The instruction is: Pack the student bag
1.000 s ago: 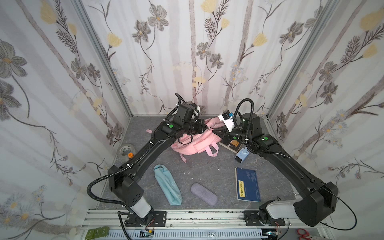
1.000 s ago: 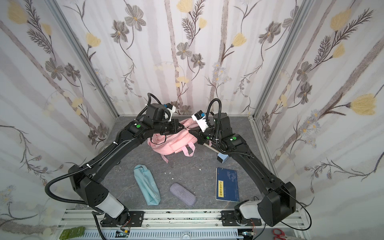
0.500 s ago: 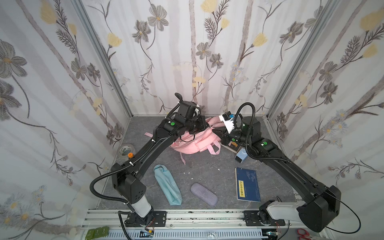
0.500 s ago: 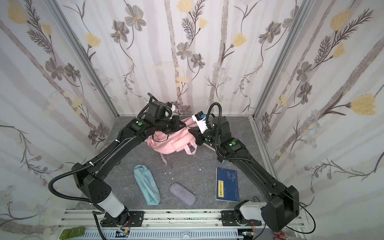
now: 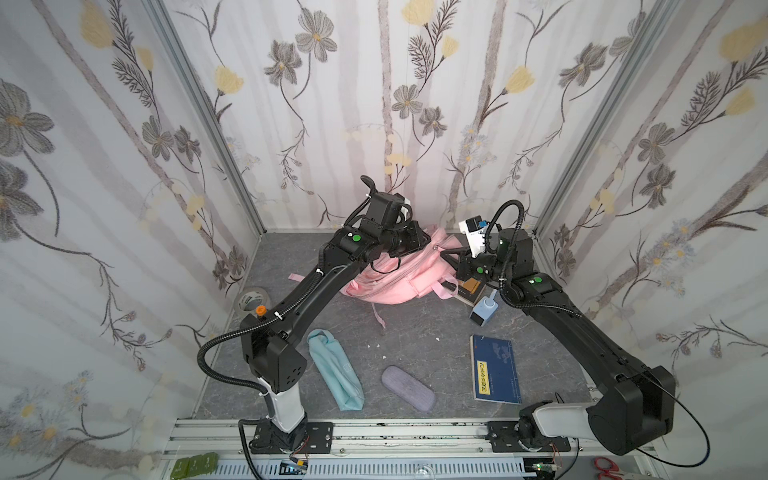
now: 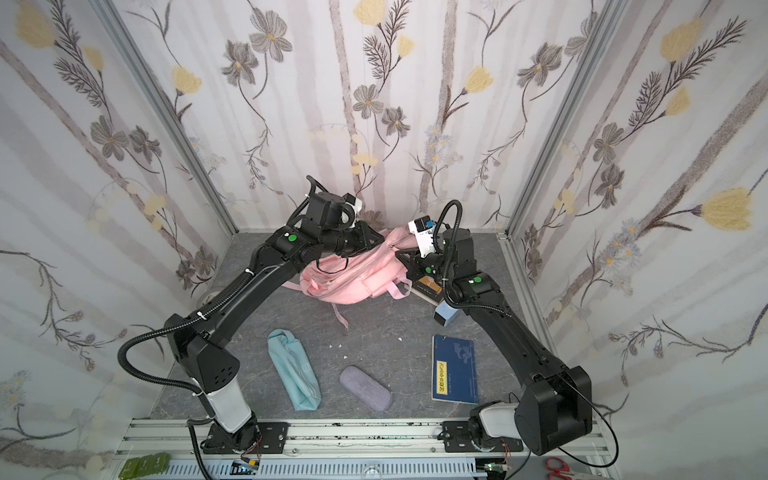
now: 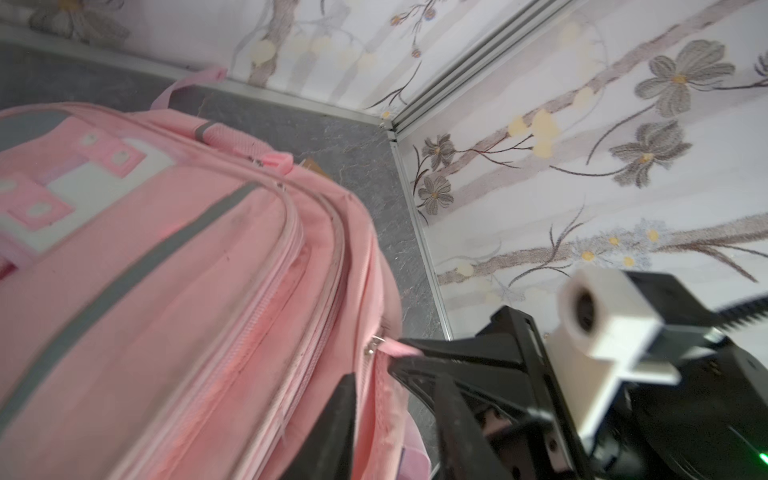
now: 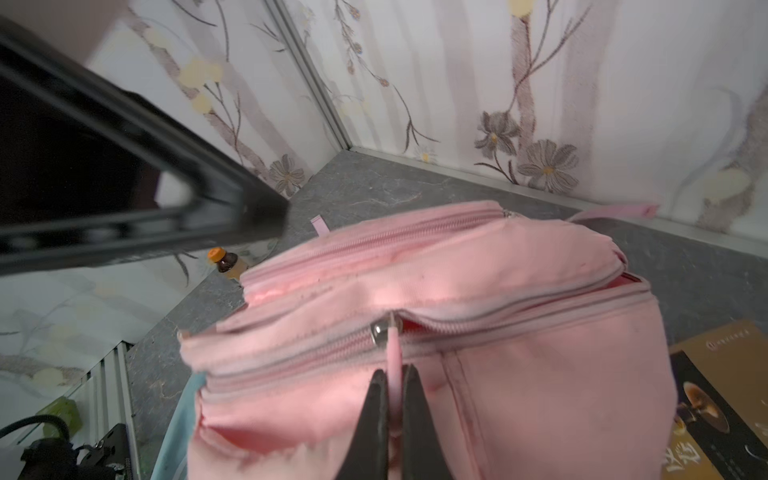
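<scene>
Since a second ago the left end effector (image 5: 417,242) has let its jaws part over the student bag (image 5: 390,282), which slumps at the back of the table between both arms. Right end effector (image 8: 392,399) is pinched shut on the zip pull (image 8: 392,349). I judge the bag light and floppy, best taken by pull or seam. The zip gapes a little beside the pull

Nothing is reading clearly; the yellow strip (image 5: 482,377) on the blue book (image 5: 498,365), lower right, is showing characters too small
</scene>
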